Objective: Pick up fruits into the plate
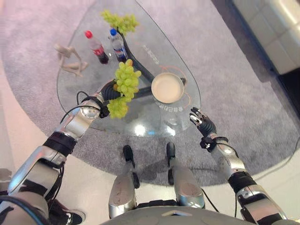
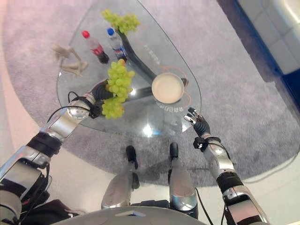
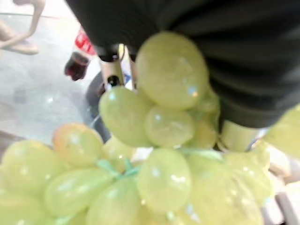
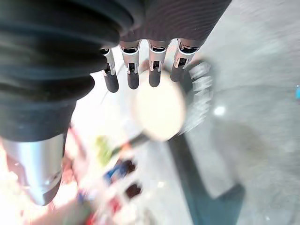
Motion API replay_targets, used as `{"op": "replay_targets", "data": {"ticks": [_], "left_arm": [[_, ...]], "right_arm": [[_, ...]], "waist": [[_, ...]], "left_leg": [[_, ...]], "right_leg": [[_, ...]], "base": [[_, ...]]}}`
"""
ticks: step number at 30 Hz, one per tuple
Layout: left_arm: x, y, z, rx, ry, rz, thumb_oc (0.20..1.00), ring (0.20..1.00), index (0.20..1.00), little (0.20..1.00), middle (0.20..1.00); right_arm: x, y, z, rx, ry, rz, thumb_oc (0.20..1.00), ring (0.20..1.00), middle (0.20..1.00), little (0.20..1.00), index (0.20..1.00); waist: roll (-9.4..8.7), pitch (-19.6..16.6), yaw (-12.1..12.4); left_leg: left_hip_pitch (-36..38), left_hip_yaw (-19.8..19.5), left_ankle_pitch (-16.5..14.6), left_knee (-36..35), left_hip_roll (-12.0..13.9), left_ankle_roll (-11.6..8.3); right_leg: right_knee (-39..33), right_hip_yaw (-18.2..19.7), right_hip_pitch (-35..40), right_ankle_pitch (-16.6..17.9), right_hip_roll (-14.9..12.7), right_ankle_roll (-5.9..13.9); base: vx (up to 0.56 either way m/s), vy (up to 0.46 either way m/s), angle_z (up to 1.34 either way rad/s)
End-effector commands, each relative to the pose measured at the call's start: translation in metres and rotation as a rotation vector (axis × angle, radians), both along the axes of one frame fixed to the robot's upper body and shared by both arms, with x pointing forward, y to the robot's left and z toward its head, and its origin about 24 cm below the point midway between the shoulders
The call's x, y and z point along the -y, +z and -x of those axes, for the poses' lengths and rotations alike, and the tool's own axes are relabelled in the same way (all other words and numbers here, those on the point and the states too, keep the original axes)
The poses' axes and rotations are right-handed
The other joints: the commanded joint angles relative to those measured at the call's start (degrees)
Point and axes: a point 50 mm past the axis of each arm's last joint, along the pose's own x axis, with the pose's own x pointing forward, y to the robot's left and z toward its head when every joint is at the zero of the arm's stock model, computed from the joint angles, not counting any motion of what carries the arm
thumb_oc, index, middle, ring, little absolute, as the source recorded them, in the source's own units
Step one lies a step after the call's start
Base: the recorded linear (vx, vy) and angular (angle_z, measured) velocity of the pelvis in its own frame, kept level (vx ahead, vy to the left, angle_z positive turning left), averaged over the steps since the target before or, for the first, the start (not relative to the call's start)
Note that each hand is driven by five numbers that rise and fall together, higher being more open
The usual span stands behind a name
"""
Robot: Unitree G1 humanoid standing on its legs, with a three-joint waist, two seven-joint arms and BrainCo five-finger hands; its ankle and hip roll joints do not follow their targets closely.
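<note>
One grape bunch [image 1: 124, 84] was held clamped in the left hand [image 1: 107, 92], apparently short of the empty plate [image 1: 167, 87]; a second bunch [image 1: 121, 20] remained on the table; the right hand [image 1: 202, 122] was kept relaxed.

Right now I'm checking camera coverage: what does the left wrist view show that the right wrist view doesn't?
Left wrist view alone: the bunch of green grapes seen from close up, held in the left hand, with a red-capped bottle behind. Right wrist view alone: the right hand with straight fingers holding nothing, and the cream plate beyond them. Both take in the glass table and bottles on it.
</note>
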Motion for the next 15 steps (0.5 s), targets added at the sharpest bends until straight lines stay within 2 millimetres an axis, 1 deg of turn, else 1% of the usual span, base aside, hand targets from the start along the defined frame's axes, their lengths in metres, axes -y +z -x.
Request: {"op": "replay_targets", "data": {"ticks": [1,3,6,9,12,15], "left_arm": [[0.006,0.005,0.01,-0.047,-0.121,0.121,0.2,0.2,0.2,0.2,0.2],[0.011,0.003,0.017,-0.088,-0.171,0.149,0.2,0.2,0.2,0.2,0.2],[0.026,-0.001,0.028,-0.163,-0.28,0.193,0.2,0.2,0.2,0.2,0.2],[0.038,-0.002,0.036,-0.208,-0.375,0.237,0.2,0.2,0.2,0.2,0.2],[0.048,0.0,0.041,-0.237,-0.445,0.27,0.2,0.2,0.2,0.2,0.2],[0.062,0.004,0.047,-0.255,-0.515,0.322,0.2,0.2,0.2,0.2,0.2]], "right_arm": [[0.004,0.0,0.015,-0.025,0.179,0.11,1.0,1.0,1.0,1.0,1.0],[0.003,0.005,0.016,-0.024,0.248,0.151,1.0,1.0,1.0,1.0,1.0],[-0.006,0.017,0.014,-0.009,0.359,0.157,1.0,1.0,1.0,1.0,1.0],[-0.015,0.027,0.012,0.005,0.443,0.114,1.0,1.0,1.0,1.0,1.0],[-0.026,0.032,0.011,0.009,0.507,0.085,1.0,1.0,1.0,1.0,1.0],[-0.043,0.034,0.015,0.005,0.615,0.045,1.0,1.0,1.0,1.0,1.0]], "waist": [[-0.61,-10.16,2.09],[-0.98,-11.51,2.75],[-1.62,-13.35,3.83],[-1.57,-14.22,4.24],[-1.37,-14.77,4.42],[-1.08,-15.62,4.47]], "left_leg": [[3.09,0.23,-5.82,0.53,-2.84,1.45],[4.52,-0.19,-6.18,0.43,-2.95,1.68],[7.29,-1.15,-7.05,0.27,-3.43,2.16],[8.88,-1.79,-7.68,0.13,-3.67,2.35],[9.93,-2.15,-8.14,0.13,-3.82,2.45],[11.07,-2.34,-8.63,0.13,-3.99,2.61]], "right_leg": [[5.55,-2.85,0.31,-3.14,-0.87,1.44],[5.23,-3.36,2.0,-3.25,-1.01,1.6],[4.71,-3.97,5.33,-3.79,-0.92,1.58],[4.03,-4.46,7.49,-4.16,-0.95,1.58],[3.55,-5.05,8.78,-4.32,-1.17,1.62],[3.01,-5.49,10.06,-4.46,-1.44,1.71]], "base": [[0.23,-0.039,0.11],[0.26,-0.058,0.21],[0.24,-0.045,0.13],[0.12,0.01,0.18],[0.08,0.027,0.11],[0.08,0.034,0.07]]}}
